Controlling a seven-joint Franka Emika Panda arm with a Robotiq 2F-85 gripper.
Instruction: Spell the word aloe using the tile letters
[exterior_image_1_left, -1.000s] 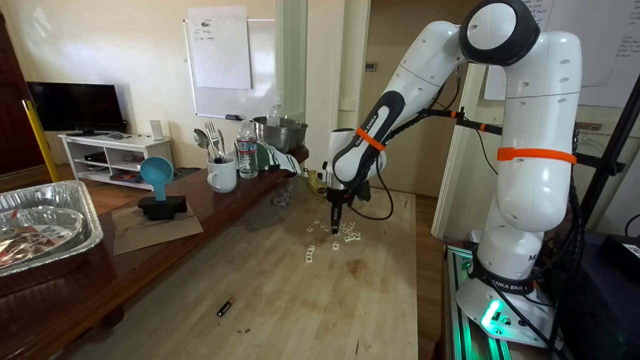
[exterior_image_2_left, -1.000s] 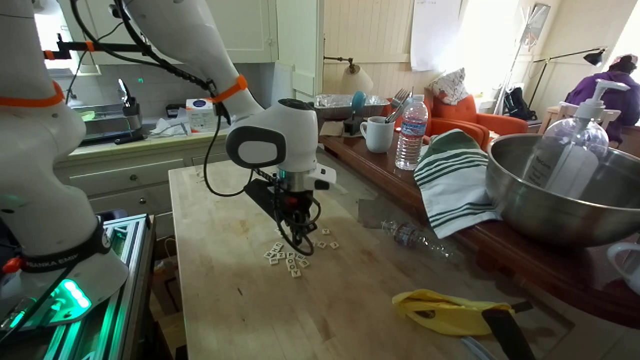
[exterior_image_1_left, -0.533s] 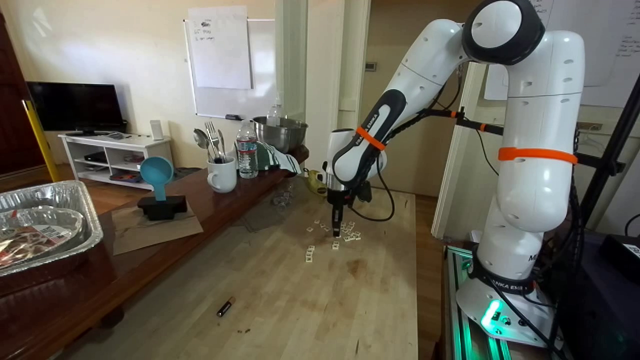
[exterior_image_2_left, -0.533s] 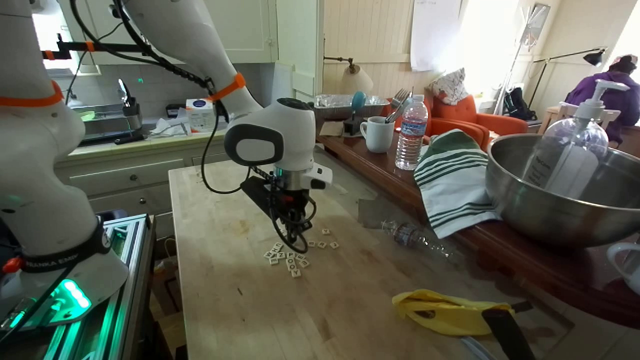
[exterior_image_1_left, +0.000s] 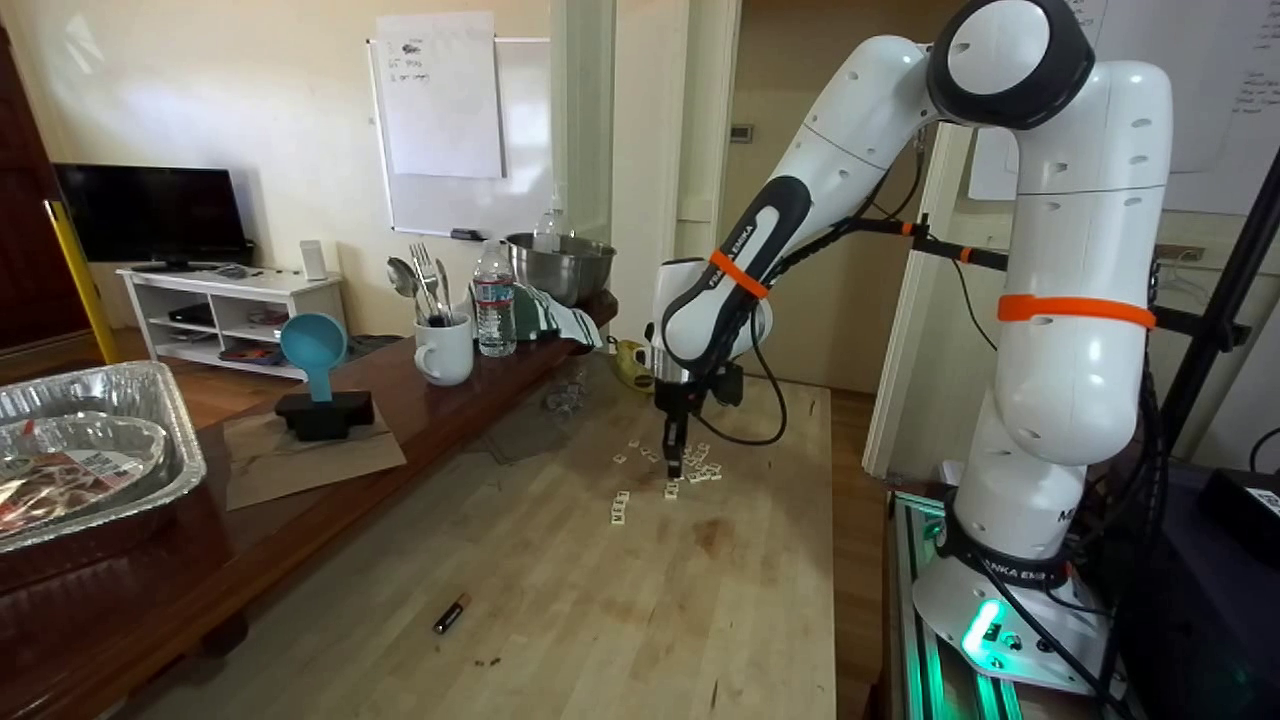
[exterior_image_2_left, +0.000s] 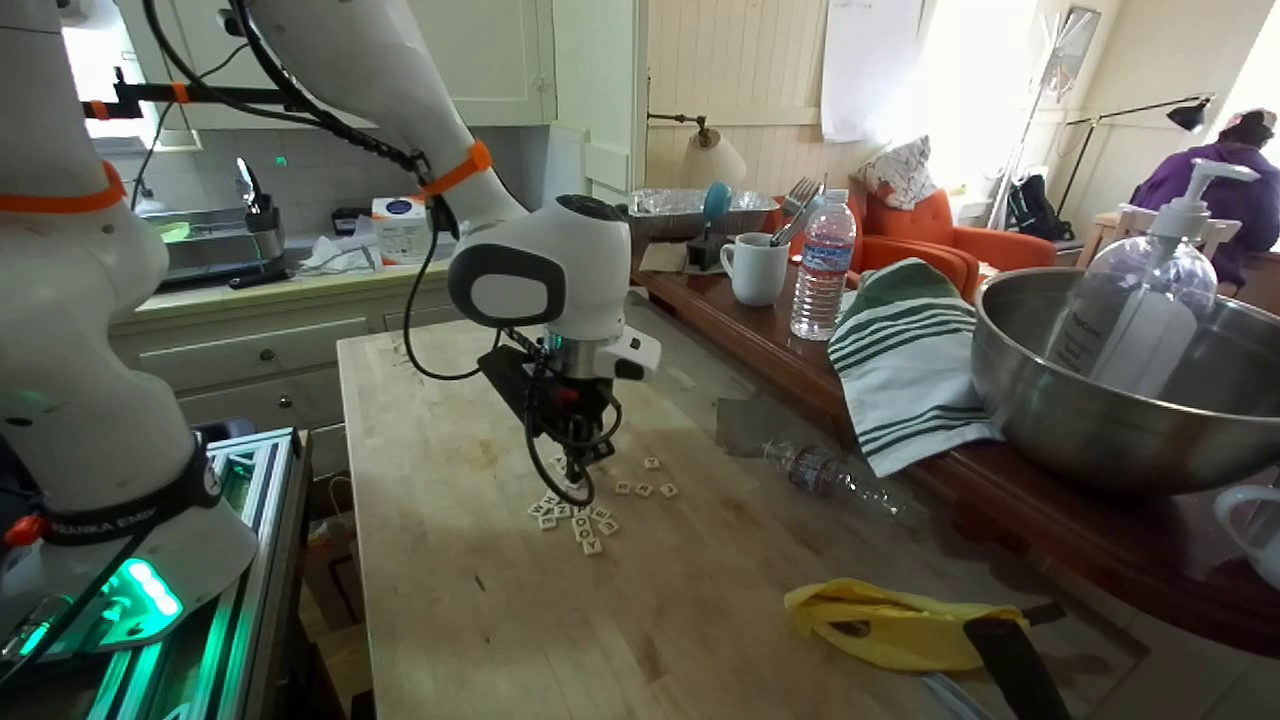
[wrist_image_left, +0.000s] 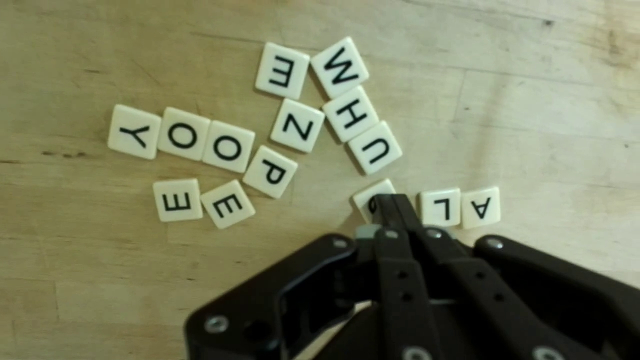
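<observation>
Small pale letter tiles lie flat on the wooden table, in both exterior views (exterior_image_1_left: 705, 472) (exterior_image_2_left: 592, 546). In the wrist view, the A tile (wrist_image_left: 480, 207) and L tile (wrist_image_left: 440, 207) sit side by side at the right. A tile with a rounded letter (wrist_image_left: 366, 199) lies just left of the L, partly hidden by my fingertips. Two O tiles (wrist_image_left: 229, 147) (wrist_image_left: 183, 133) and two E tiles (wrist_image_left: 177, 200) (wrist_image_left: 228, 204) lie further left; another E (wrist_image_left: 282, 70) is above. My gripper (wrist_image_left: 397, 196) is shut, fingertips together over the partly hidden tile, with nothing visible between them; contact cannot be told.
Z (wrist_image_left: 298, 125), P (wrist_image_left: 270, 171), U (wrist_image_left: 375, 147), H (wrist_image_left: 351, 114), W (wrist_image_left: 340, 67) and Y (wrist_image_left: 134, 131) tiles lie around. A battery (exterior_image_1_left: 451, 613), a yellow object (exterior_image_2_left: 890, 625) and a fallen plastic bottle (exterior_image_2_left: 830, 480) are on the table. A raised dark ledge (exterior_image_1_left: 430, 415) borders it.
My gripper has shifted slightly, leftward in an exterior view, uncovering a few tiles there. It stays low over the tiles. No tile has clearly moved.
</observation>
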